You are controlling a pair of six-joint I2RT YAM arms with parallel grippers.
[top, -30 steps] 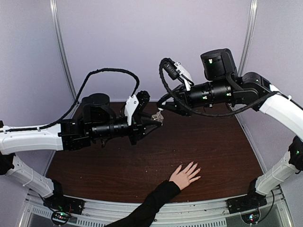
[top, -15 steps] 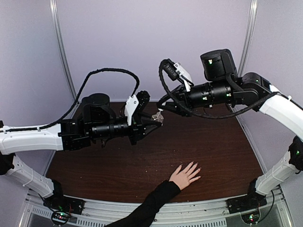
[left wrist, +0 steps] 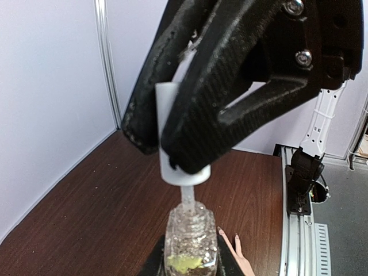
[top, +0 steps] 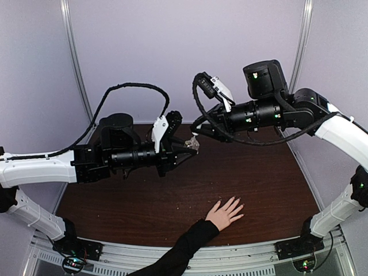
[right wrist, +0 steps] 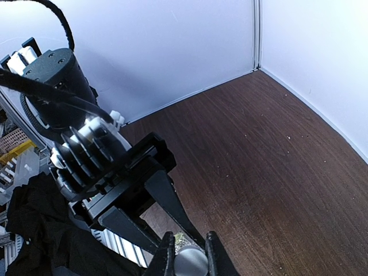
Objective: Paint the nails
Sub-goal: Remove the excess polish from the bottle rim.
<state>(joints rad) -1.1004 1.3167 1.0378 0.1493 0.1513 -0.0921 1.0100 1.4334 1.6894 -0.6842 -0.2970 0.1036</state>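
A light-skinned hand in a black sleeve lies flat near the table's front edge, fingers spread. Its nails are tiny pale tips, and two nails also show in the left wrist view. High above the table's back, my left gripper is shut on a small clear glass bottle with yellowish liquid at its bottom. My right gripper is shut on the bottle's white cap, just above the bottle's neck. A thin clear stem runs from the cap into the bottle. The cap sits between my right fingers.
The dark wood table has pale walls on three sides and a metal rail along the front. Both arms hang well above and behind the hand. The right arm's base post stands at the table's edge.
My right gripper has stayed still with the cap. The left arm, the bottle and the hand have not moved.
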